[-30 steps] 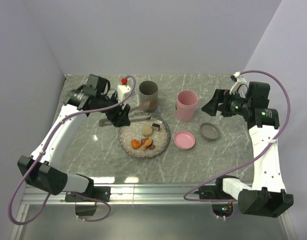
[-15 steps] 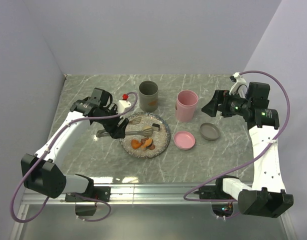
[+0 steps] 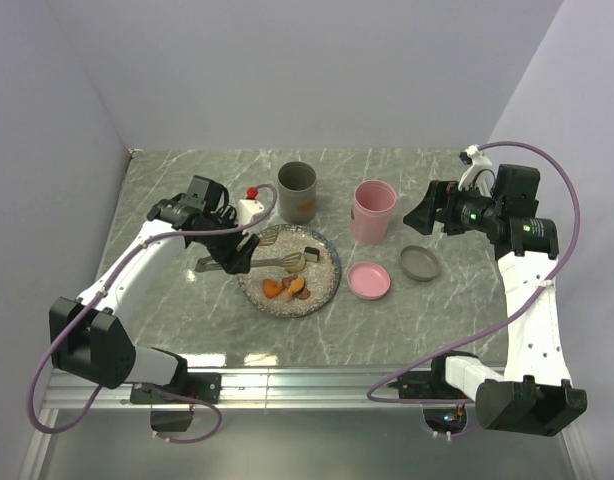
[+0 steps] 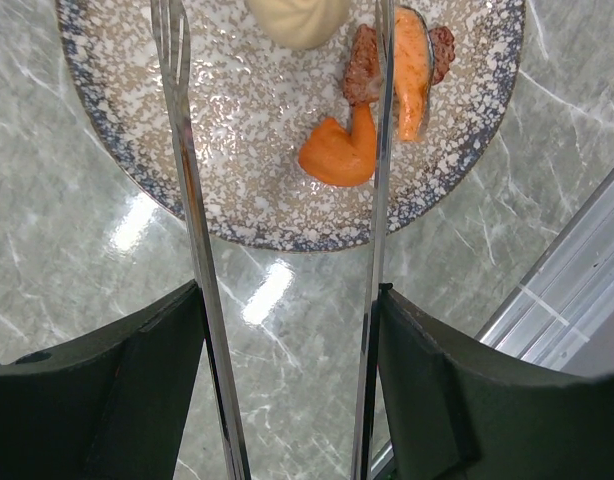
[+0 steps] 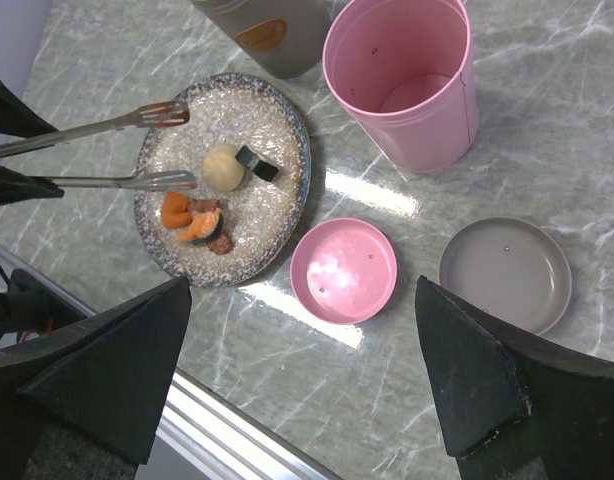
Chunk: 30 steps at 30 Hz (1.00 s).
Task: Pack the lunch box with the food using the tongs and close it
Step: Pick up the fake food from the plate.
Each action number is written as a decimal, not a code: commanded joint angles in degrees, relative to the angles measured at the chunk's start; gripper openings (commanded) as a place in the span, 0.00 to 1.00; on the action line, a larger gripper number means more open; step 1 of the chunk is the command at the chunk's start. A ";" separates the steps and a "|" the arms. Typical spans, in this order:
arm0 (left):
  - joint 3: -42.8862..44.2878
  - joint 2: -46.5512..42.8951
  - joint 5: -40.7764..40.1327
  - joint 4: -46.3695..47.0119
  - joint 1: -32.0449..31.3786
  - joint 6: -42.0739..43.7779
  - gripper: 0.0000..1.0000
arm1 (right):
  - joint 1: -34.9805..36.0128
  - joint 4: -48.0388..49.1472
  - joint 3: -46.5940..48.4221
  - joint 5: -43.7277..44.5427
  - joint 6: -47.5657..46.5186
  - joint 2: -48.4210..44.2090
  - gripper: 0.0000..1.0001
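My left gripper (image 3: 234, 256) (image 4: 287, 300) holds the tongs (image 3: 277, 262) (image 4: 187, 200), one fingertip outside each slim arm. The tongs reach over the speckled plate (image 3: 327, 285) (image 5: 277, 120) with their arms spread. The beige ball (image 5: 223, 166) (image 4: 297, 15) lies near their tips, with the dark cube (image 5: 257, 163) beside it. Orange chunks (image 3: 285, 288) (image 4: 342, 152) lie at the plate's near side. An open pink container (image 3: 373, 210) (image 5: 402, 80) stands right of the plate; I take it for the lunch box. My right gripper (image 3: 422, 208) (image 5: 303, 285) hangs open and empty above the grey lid (image 3: 369, 280) (image 5: 344, 270).
An open grey container (image 3: 297, 190) stands behind the plate, and its grey lid (image 3: 419, 263) (image 5: 505, 273) lies on the table right of the pink lid. A white block with a red knob (image 3: 249, 200) sits behind my left gripper. A metal rail (image 3: 317, 378) runs along the near edge.
My left gripper has moved down, bringing the tongs lower over the plate towards the beige ball. The right arm has not moved.
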 commanded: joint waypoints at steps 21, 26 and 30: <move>-2.09 5.59 -1.86 7.92 -3.98 -3.54 0.66 | -0.36 -0.27 -0.25 0.51 -1.51 -0.12 1.00; -3.41 5.33 -3.88 9.24 -4.24 -3.98 0.65 | -0.36 -0.27 -0.52 0.60 -1.78 0.06 1.00; -4.46 5.41 -4.41 9.68 -4.59 -4.16 0.63 | -0.45 -0.18 -0.78 -0.02 -1.60 0.41 1.00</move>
